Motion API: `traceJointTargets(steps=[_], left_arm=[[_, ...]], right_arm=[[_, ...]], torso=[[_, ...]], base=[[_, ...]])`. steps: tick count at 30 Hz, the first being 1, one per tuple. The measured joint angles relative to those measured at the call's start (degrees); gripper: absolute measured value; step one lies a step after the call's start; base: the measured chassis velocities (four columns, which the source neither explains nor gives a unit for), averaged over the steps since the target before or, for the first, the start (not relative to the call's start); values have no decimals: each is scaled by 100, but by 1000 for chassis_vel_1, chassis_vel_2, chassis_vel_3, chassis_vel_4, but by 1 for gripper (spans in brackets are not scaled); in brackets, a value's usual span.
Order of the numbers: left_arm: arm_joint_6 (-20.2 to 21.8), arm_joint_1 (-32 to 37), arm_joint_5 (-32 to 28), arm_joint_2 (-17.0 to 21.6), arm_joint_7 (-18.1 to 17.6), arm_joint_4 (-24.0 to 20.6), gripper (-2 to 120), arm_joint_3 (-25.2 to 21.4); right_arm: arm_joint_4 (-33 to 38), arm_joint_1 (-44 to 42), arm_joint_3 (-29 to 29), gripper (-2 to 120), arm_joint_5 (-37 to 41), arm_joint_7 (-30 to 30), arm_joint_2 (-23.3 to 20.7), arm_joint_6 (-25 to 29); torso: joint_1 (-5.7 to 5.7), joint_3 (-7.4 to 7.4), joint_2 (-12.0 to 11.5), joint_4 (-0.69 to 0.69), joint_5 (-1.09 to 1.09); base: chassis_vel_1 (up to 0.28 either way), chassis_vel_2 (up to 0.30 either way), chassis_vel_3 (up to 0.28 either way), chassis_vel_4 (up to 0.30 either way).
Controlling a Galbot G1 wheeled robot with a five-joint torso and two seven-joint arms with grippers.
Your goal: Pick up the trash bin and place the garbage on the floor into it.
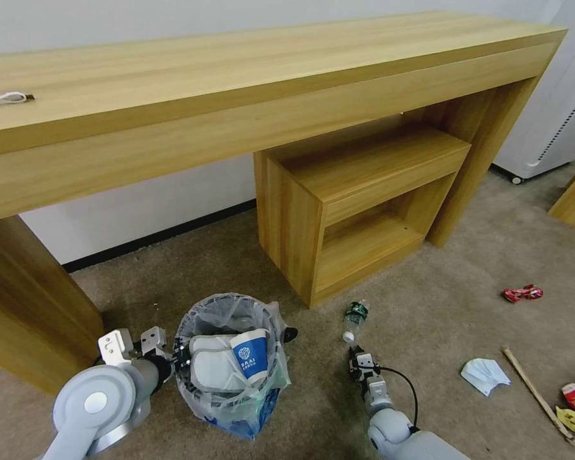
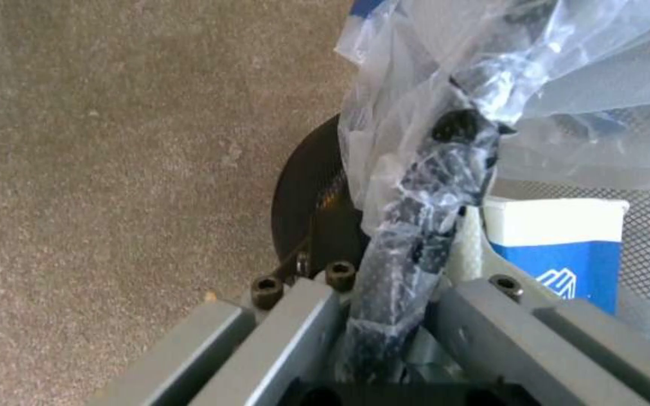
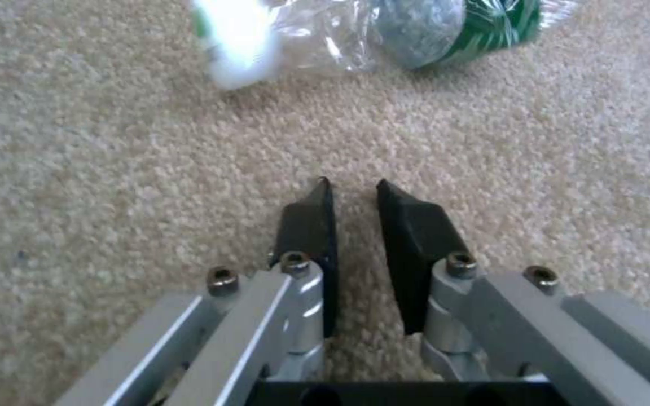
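wire trash bin (image 1: pixel 231 364) upright on beige floor (image 1: pixel 428 319), holding slipper (image 1: pixel 214 367) and cup (image 1: pixel 250 355); crushed bottle (image 1: pixel 354 317) lies beside.

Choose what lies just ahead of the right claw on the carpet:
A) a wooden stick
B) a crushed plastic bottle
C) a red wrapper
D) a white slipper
B: the bottle, clear with a green label, lies just beyond the right claw on the carpet.

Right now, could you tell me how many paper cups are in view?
1: a blue-white paper cup sits inside the trash bin, leaning beside a white slipper. Others may be hidden deeper in the bin.
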Motion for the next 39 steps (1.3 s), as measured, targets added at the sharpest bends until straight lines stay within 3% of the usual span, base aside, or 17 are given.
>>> traceJointTargets(steps=[17,20,29,39], left_arm=[[0,-11,51,-21,24,22,0,21],[0,-21,58,-36,25,14,0,40],[1,-20,107,-78,33,11,0,56],[4,-15,184,-147,53,7,0,92]], right_arm=[[54,-84,142,10,-364,-176,-153,246],[154,-74,190,26,-537,-268,-282,347],[324,-57,212,54,-880,-365,-637,397],[530,11,217,94,-1319,-751,-1257,566]], torso=[[0,0,0,-2,0],[0,0,0,-2,0],[0,0,0,-1,0],[0,0,0,-1,-2]], base=[[0,0,0,0],[0,0,0,0],[0,0,0,0],[0,0,0,0]])
